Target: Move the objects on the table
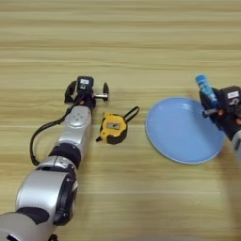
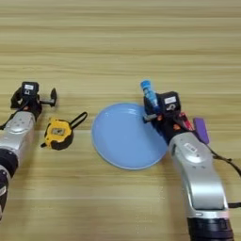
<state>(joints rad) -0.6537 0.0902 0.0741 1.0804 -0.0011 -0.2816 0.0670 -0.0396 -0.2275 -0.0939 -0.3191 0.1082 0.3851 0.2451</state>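
Blue tube (image 2: 149, 91) in right end effector (image 2: 151, 104).

Round blue plate (image 2: 124, 139) flat on wood, right of centre, nothing lying in its bowl. Yellow-and-black tape measure (image 1: 113, 128) left of plate, apart from it, lying on its side; black wrist loop (image 1: 132, 113) curls out toward plate. Small purple object (image 2: 201, 129) right of plate, near its far edge, partly hidden; kind cannot be told.
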